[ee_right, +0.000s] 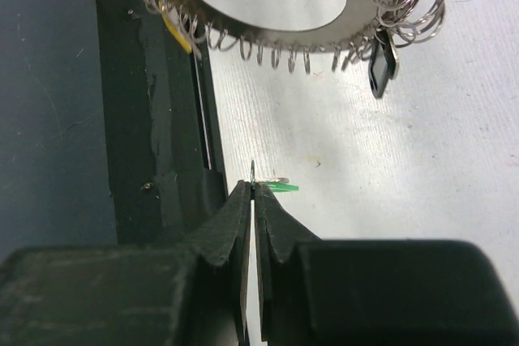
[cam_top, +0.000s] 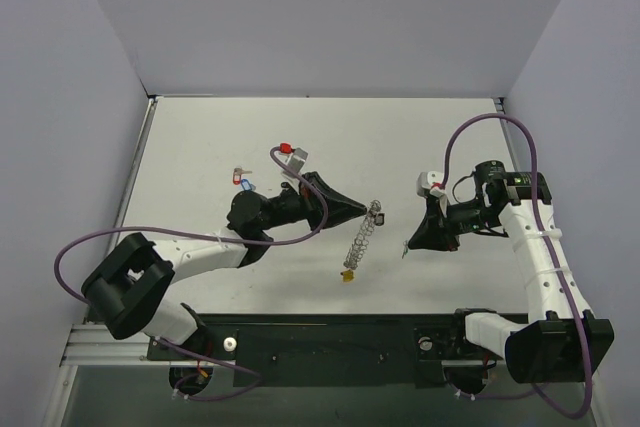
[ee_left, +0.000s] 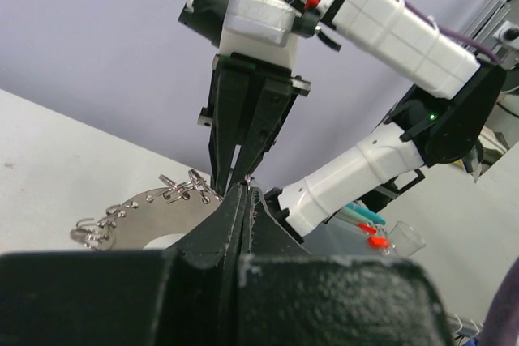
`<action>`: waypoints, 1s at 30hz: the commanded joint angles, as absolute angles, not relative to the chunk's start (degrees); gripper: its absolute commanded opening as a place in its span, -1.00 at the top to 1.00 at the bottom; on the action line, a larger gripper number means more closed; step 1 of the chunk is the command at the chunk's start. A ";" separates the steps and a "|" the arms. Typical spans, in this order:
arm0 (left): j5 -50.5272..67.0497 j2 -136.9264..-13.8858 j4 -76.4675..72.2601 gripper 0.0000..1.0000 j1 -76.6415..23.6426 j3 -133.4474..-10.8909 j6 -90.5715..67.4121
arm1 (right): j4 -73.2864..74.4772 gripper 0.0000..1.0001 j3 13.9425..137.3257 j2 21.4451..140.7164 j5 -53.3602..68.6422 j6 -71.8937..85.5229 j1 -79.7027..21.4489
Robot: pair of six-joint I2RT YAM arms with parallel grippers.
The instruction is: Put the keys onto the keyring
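White table [cam_top: 200,137]; left jaws pinch silvery loop-fringed keyring [cam_top: 362,237]; right jaws pinch green key [ee_right: 280,187].

Both arms reach in twd the middle, tips facing each other, close but not touching. Left gripper [cam_top: 366,209] is pinched shut, pointing right. Right gripper [cam_top: 410,244] is clamped tight too, wrist bent, pointing left & down a bit.

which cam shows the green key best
Right wrist: the green key sits pinched at the right gripper tips, close up. Top external shows only a speck at that gripper; in left wrist it is too small to make out.
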State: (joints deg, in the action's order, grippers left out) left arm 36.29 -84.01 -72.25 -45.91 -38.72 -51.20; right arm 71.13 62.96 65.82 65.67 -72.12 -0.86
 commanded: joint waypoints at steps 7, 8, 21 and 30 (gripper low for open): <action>32.52 -79.19 -93.96 1.00 -45.35 -41.92 -54.32 | 74.27 1.00 62.49 64.16 68.99 -73.74 -0.18; 33.04 -79.19 -94.04 1.00 -45.35 -42.01 -54.23 | 74.35 1.00 62.49 64.16 68.91 -73.74 -0.18; 44.73 -79.19 -94.04 1.00 -45.27 -40.17 -46.06 | 74.62 1.00 62.49 63.55 69.34 -74.09 -0.09; 47.29 -80.51 -81.08 1.00 -44.65 -37.18 -39.48 | 74.53 1.00 62.14 63.72 68.91 -74.44 -0.09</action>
State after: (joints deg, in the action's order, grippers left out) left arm 45.69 -81.30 -73.12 -45.23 -37.87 -44.99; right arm 71.83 62.74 64.60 66.46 -72.60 -0.40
